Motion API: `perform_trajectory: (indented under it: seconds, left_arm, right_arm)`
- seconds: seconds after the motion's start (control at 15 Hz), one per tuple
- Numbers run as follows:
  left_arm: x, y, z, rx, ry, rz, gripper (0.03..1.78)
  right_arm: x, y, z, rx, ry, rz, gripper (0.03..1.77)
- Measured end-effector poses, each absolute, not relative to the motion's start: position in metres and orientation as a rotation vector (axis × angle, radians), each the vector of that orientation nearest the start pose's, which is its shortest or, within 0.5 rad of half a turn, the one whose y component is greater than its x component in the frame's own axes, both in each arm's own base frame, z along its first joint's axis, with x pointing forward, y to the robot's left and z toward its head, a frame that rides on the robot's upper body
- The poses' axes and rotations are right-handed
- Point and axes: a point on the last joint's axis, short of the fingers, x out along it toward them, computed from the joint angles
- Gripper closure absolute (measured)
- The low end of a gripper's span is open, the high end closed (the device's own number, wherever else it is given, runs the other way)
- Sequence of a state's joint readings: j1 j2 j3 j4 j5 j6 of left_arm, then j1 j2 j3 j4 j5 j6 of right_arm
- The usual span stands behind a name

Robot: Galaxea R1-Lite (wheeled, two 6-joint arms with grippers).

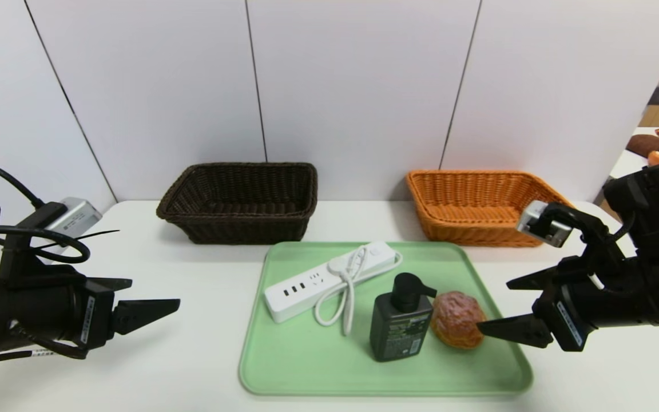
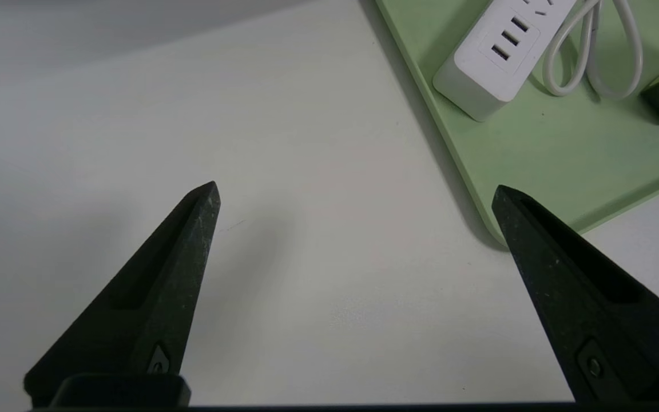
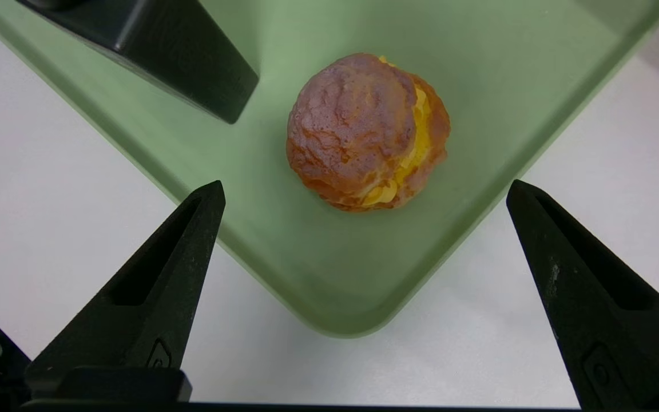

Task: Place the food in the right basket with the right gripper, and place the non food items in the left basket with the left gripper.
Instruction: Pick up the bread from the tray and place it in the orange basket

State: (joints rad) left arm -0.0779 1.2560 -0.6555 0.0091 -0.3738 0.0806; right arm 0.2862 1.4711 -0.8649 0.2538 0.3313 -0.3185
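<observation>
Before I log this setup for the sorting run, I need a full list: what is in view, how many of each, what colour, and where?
tray: one, light green, on the table, in front of both baskets
power strip: one, white, cord coiled, on the tray's left half
pump bottle: one, black, upright on the tray, beside the bun
bun: one, pinkish-brown with yellow filling, tray's right side
left basket: one, dark brown, far side, empty
right basket: one, orange, far side, empty
table: one, white
left gripper: black, open, over the table left of the tray
right gripper: black, open, just right of the bun
</observation>
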Motion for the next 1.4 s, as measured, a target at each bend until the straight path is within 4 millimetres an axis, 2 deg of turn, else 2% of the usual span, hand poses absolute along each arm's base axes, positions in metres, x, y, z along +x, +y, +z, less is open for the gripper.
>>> perform_trajectory:
  seconds: [0.53, 1.4]
  left_arm:
    - [0.177, -0.022, 0.192, -0.014, 0.59, -0.463, 0.12]
    - [0.173, -0.024, 0.192, -0.011, 0.584, -0.472, 0.12]
  right_arm:
    - [0.234, 0.086, 0.166, -0.364, 0.806, 0.796, 0.1]
    - [0.245, 0.092, 0.153, -0.432, 0.834, 0.827, 0.1]
